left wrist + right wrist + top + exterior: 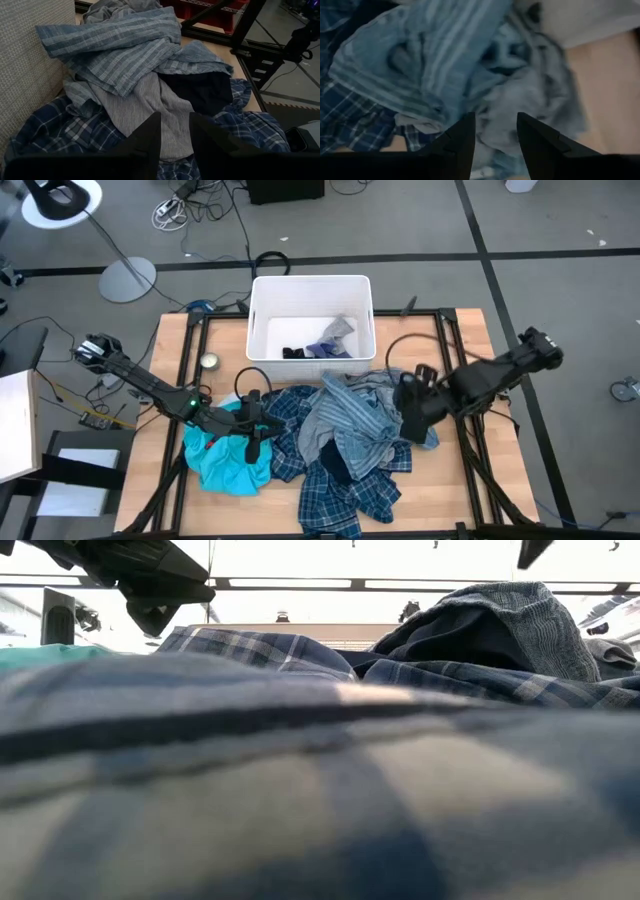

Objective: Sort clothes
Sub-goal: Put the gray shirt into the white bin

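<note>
A pile of clothes lies in the middle of the table: a grey-blue striped garment (pixel 345 415) on top, blue-and-white plaid shirts (pixel 340 485) under and around it, and a bright turquoise shirt (pixel 225 460) at the pile's left. Small dark socks (pixel 295 352) lie in the white bin (pixel 262 290). My left gripper (pixel 268 425) is open at the pile's left side, pointing over the plaid and grey cloth (pixel 165 107). My right gripper (pixel 405 428) is open over the pile's right edge, above the striped cloth (pixel 435 60).
The white bin stands at the far middle of the table and also holds a grey piece of cloth (pixel 335 335). A small round object (pixel 208 361) lies left of the bin. Bare wood shows at the table's left (pixel 170 380) and right (pixel 470 470) sides.
</note>
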`<state>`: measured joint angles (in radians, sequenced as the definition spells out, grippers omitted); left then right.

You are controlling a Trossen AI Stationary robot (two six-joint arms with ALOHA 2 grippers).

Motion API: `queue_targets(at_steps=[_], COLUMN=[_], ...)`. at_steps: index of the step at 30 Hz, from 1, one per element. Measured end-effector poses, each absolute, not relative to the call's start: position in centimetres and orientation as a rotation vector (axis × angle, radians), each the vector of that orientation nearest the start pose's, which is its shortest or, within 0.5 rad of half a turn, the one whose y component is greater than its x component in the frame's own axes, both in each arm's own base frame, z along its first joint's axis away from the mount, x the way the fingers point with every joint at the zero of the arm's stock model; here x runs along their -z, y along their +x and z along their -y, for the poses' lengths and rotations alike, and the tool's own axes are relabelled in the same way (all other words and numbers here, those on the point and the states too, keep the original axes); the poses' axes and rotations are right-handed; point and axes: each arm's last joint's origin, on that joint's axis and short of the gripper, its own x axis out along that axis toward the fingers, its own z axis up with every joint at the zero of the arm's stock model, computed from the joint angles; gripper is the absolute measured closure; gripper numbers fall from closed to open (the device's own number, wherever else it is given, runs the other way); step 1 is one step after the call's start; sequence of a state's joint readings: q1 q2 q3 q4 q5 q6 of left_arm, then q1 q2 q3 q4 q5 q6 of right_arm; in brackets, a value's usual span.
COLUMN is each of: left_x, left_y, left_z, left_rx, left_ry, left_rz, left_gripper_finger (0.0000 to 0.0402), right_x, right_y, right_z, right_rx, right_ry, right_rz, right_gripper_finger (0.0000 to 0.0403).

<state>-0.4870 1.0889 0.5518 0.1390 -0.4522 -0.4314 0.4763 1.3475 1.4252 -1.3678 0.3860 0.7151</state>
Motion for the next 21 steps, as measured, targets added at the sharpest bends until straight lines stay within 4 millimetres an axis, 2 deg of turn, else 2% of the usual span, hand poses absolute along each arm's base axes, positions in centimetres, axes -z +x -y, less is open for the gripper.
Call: queue_targets(at_steps=[3, 11, 18, 21], left_x=[-22.7, -22.7, -22.7, -22.7], left_y=[20.5, 20.5, 20.5, 20.5], left_z=[9.4, 9.4, 9.4, 9.4], left_rx=[-0.044, -0.045, -0.046, -0.046], left_ry=[-0.253, -0.262, -0.262, -0.264], left_rz=[-0.354, -0.355, -0.355, -0.355], left_gripper_finger=[0.0294, 0.0294, 0.0294, 0.0294], right_x=[-33.1, -28.7, -24.6, -23.3], right_y=[20.5, 19.0, 19.9, 20.3], right_z=[-9.9, -8.8, -7.5, -6.5], right_rx=[0.314, 0.395, 0.395, 0.433], right_ry=[0.109, 0.145, 0.147, 0.128], right_rz=[-1.103, -1.146, -1.109, -1.100], right_gripper_finger=[0.0259, 0.0259, 0.0259, 0.0280])
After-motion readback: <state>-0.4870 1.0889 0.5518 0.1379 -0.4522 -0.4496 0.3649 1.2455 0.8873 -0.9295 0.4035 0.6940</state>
